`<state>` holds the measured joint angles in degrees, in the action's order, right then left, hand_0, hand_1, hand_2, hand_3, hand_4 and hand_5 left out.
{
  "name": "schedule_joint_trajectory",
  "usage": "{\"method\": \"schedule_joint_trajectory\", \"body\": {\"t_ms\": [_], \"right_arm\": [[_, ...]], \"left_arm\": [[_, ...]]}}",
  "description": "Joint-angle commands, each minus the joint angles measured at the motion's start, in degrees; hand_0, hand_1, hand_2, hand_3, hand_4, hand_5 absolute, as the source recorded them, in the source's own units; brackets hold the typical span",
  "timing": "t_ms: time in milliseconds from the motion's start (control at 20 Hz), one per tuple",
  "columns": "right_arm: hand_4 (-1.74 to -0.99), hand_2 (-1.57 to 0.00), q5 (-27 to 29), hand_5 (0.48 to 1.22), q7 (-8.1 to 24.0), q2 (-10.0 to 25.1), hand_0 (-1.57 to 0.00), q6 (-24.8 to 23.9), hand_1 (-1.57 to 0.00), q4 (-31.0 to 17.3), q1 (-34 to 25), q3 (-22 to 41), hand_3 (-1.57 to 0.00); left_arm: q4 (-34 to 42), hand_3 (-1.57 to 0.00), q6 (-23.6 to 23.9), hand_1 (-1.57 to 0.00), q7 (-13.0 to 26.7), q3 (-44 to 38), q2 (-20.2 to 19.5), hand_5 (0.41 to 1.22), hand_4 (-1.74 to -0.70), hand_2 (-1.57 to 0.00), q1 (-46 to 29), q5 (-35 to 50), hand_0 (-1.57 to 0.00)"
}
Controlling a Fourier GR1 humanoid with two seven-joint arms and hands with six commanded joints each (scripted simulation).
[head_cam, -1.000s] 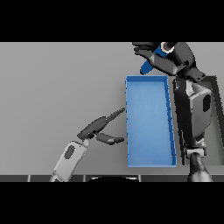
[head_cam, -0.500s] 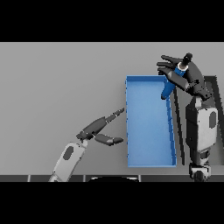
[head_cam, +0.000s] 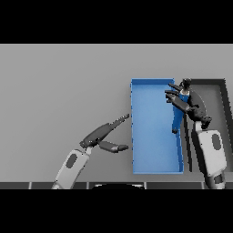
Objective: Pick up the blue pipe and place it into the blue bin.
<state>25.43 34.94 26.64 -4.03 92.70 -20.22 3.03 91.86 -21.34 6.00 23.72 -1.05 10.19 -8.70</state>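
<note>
Fingers of the right hand (head_cam: 185, 103) curl round the long blue pipe (head_cam: 178, 119), which hangs steeply over the right side of the shallow blue rectangular bin (head_cam: 154, 84). Released here, its lower end (close by the right wall) could, I judge, catch that wall and tip the pipe out. Right forearm rises from the lower edge; left hand (head_cam: 105, 134) rests idle, fingers straight, beside the bin.
</note>
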Motion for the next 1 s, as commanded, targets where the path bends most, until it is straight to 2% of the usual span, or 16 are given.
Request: {"method": "schedule_joint_trajectory", "body": {"t_ms": [0, 100, 150, 200, 250, 350, 400, 500, 600, 700, 950], "right_arm": [[-1.741, -1.57, 0.3, 1.221, 0.0, 2.08, -1.57, -2.04, -1.57, -0.63, 0.28, 2.6, -1.13], [-1.741, -1.57, 1.36, 1.221, 0.0, 5.32, -1.57, -6.39, -1.57, -1.9, 1.2, 7.65, -0.91], [-1.741, -1.57, 3.17, 1.221, -0.17, 7.84, -1.57, -9.16, -1.55, -3.21, 0.37, 10.58, -0.85], [-1.678, -1.34, 4.78, 1.221, -0.01, 9.48, -1.46, -10.83, -1.34, -5.18, -0.9, 13.88, -0.79], [-1.592, -1.07, 6.65, 1.221, -0.34, 11.48, -1.17, -12.61, -1.07, -5.8, -1.71, 16.97, -0.63], [-1.413, -0.68, 10.11, 1.221, -0.42, 14.89, -0.75, -14.37, -0.68, -7.81, -4.01, 21.64, -0.4], [-1.337, -0.55, 12.68, 1.221, 0.0, 17.07, -0.6, -13.38, -0.55, -9.22, -5.56, 25.25, -0.32], [-1.219, -0.35, 17.93, 1.137, 0.0, 22.11, -0.38, -12.0, -0.35, -9.35, -9.1, 34.21, -0.21], [-1.142, -0.22, 17.19, 1.03, -0.68, 24.49, -0.24, -9.79, -0.22, -8.4, -11.42, 38.2, -0.13], [-1.083, -0.14, 17.2, 0.934, 0.0, 24.78, -0.16, -8.97, -0.14, -9.01, -12.02, 39.51, -0.08], [-1.051, -0.05, 16.47, 0.787, 0.02, 25.3, -0.05, -8.64, -0.05, -9.89, -12.89, 42.0, -0.03]], "left_arm": [[-0.59, 0.0, 0.1, 0.0, 0.0, -0.25, -0.22, 0.42, -0.89, 0.0, 0.43, -0.31, 0.0], [-0.05, 0.0, 0.12, 0.0, -0.38, -0.07, -0.13, 0.421, -0.88, 0.0, 0.4, -0.22, 0.0], [-0.13, 0.0, 0.05, 0.0, -0.18, 0.09, -0.08, 0.421, -0.88, 0.0, 0.34, -0.31, 0.0], [-0.09, 0.0, -0.03, 0.0, -0.24, -0.15, -0.54, 0.421, -0.88, 0.0, 0.28, -0.33, 0.0], [0.23, 0.0, -0.02, 0.0, 0.37, -0.14, -0.37, 0.422, -0.88, 0.0, 0.28, -0.08, 0.0], [-0.38, 0.0, -0.05, 0.0, 0.64, -0.64, -0.25, 0.425, -0.88, 0.0, 1.11, 0.25, 0.0], [0.34, 0.0, -0.13, 0.0, 0.53, -0.18, -0.2, 0.427, -0.88, 0.0, 0.57, 0.22, 0.0], [0.41, 0.0, -0.12, 0.0, 0.8, -0.2, -0.28, 0.43, -0.88, 0.0, 0.1, 0.3, 0.0], [1.19, 0.0, -0.16, 0.0, 1.04, -0.19, -0.37, 0.429, -0.88, 0.0, -0.08, 0.62, 0.0], [1.04, 0.0, -0.07, 0.0, 0.96, -0.02, -0.4, 0.428, -0.89, 0.0, -0.33, 0.34, 0.0], [1.29, 0.0, -0.13, 0.0, 1.11, 0.15, -0.18, 0.428, -0.89, 0.0, -0.21, 0.43, 0.0]]}}
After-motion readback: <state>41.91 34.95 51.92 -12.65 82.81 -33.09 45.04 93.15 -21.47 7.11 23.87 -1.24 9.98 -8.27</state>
